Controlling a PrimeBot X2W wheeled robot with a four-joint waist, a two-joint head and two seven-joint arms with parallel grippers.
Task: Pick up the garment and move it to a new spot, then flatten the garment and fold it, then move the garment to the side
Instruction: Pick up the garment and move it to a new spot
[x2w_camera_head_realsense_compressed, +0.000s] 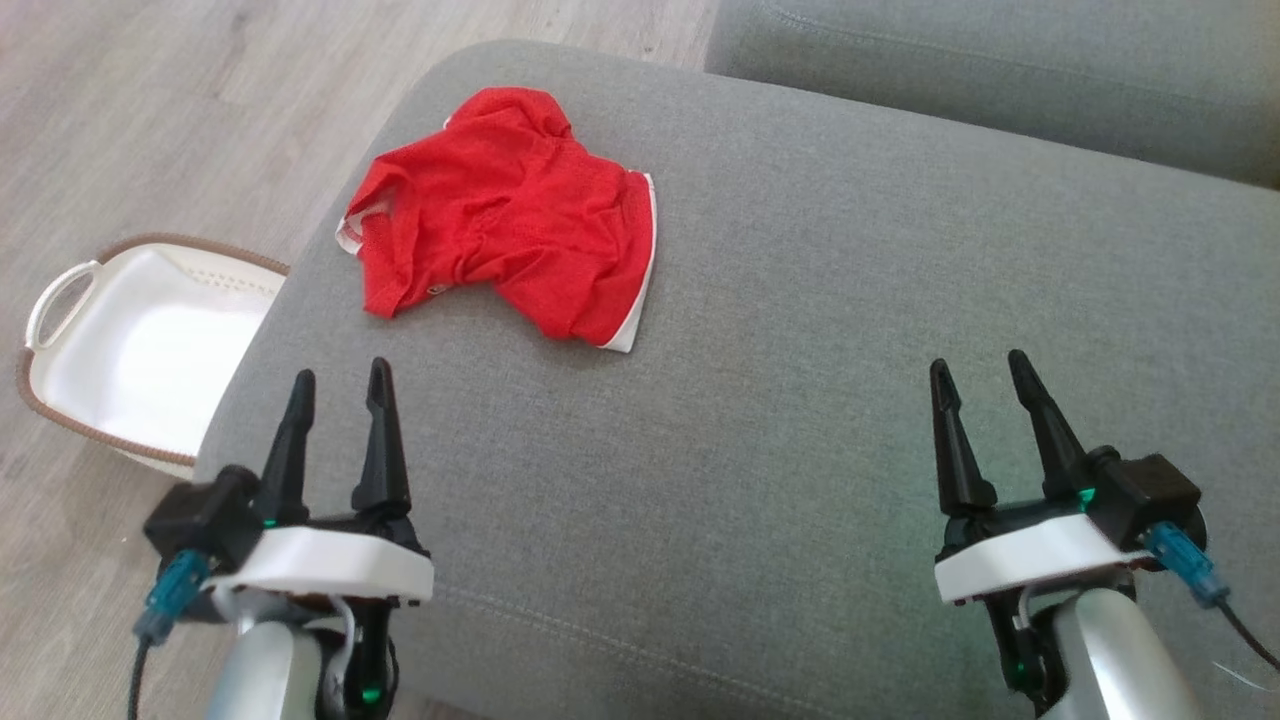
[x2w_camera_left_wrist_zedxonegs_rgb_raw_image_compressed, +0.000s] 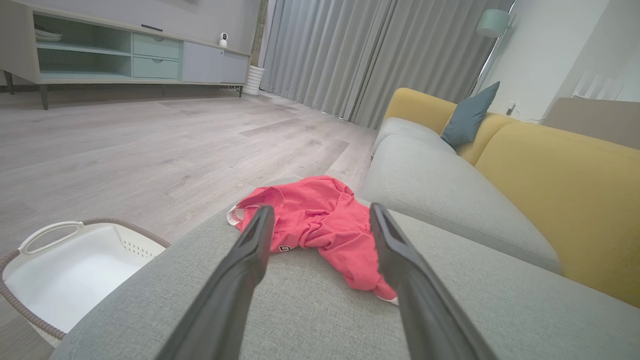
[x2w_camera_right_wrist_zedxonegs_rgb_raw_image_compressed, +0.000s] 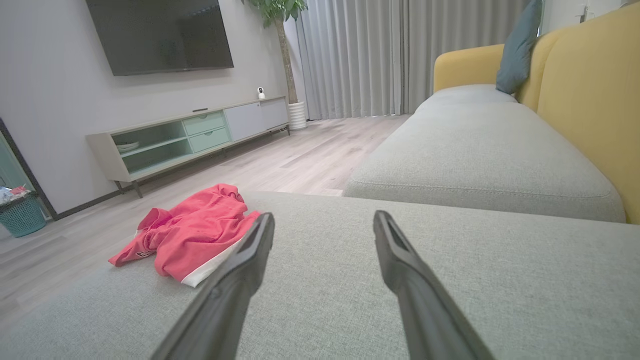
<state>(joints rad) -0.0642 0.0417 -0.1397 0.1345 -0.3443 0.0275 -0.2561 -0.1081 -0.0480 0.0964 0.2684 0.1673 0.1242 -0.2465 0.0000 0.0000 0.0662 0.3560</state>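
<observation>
The garment is a red shirt with white trim, lying crumpled on the far left part of the grey sofa cushion. It also lies ahead in the left wrist view as the garment, and to the left in the right wrist view as the garment. My left gripper hovers open over the cushion's near left corner, a short way in front of the shirt, nothing between its fingers. My right gripper stands open over the near right of the cushion, well apart from the shirt.
A white laundry basket with a brown rim stands on the wooden floor, left of the cushion. A second grey seat cushion adjoins at the far right. The yellow sofa back holds a blue pillow.
</observation>
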